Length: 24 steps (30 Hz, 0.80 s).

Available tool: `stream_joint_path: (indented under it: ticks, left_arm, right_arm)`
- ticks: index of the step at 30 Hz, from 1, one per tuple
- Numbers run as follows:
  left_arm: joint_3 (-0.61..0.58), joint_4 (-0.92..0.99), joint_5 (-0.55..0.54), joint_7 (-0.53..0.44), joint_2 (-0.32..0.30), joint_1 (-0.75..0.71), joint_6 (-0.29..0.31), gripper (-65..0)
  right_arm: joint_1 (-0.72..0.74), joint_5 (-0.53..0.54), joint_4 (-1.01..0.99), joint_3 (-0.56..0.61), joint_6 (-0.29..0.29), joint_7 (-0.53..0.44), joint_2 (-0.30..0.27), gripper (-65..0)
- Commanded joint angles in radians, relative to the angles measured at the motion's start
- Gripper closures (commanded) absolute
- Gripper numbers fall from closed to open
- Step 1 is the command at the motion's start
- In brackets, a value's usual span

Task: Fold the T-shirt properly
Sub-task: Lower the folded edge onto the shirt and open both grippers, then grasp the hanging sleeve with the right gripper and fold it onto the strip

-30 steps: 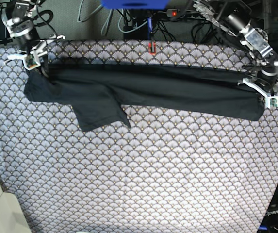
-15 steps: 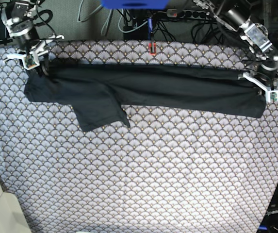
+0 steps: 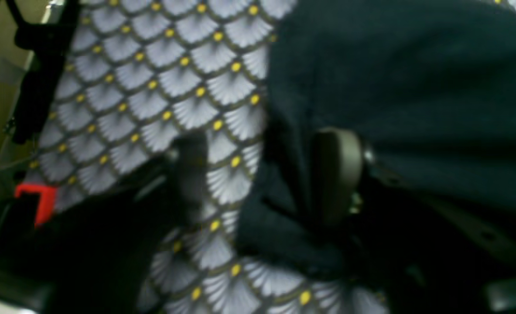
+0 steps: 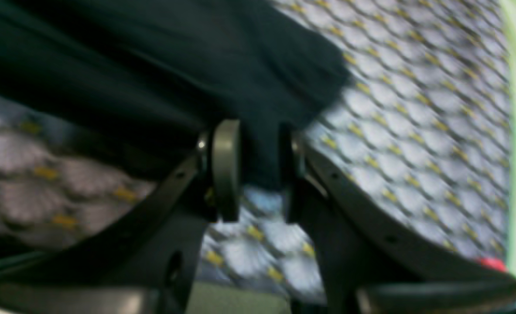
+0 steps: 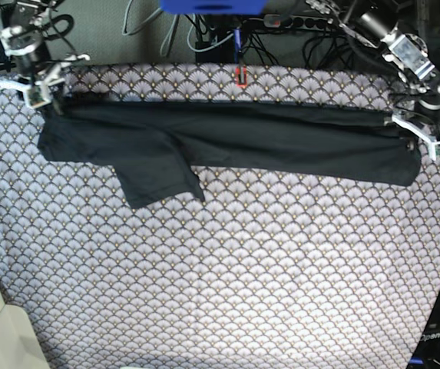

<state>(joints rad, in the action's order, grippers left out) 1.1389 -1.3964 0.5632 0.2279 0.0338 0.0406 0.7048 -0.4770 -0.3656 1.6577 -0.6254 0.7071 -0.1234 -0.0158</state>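
The dark T-shirt is lying in a long strip across the patterned cloth, its flap still hanging below the band. At the T-shirt's right end in the base view, the left gripper is standing half open, having moved slightly outward. At its other end, the right gripper is parting its fingers, having shifted outward from the T-shirt's folded corner.

"OpenArm" txt on dark strip, btm right.
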Motion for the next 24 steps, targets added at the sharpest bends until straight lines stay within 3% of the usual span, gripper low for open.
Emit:
stream_joint_path:
  ticks: [1, 7, 13, 18, 24]
  left_arm:
    - [0.010, -0.021, -0.010, -0.018, -0.012, 0.006, -0.007, -41.5]
    - [0.017, -0.022, -0.010, -0.023, -0.012, 0.005, -0.007, -42.7]
    - [0.036, -0.053, -0.012, -0.020, -0.007, -0.012, -0.007, -42.7]
    - [0.037, -0.080, -0.012, -0.020, 0.012, -0.015, -0.007, -42.7]
    - [0.040, -0.088, -0.012, -0.017, 0.028, -0.006, -0.007, -42.7]
  right_arm:
    - [-0.001, 0.030, 0.022, -0.014, -0.009, -0.023, -0.011, -16.8]
    - [-0.001, 0.098, 0.046, -0.066, -0.009, -0.023, -0.026, -17.3]
    - [0.011, 0.156, 0.169, -0.078, -0.009, -0.015, -0.014, -27.9]
    - [0.145, 0.152, 0.259, -0.043, -0.009, 0.156, 0.021, -39.3]
    - [0.298, 0.152, 0.261, 0.094, -0.009, 0.430, -0.006, -40.4]
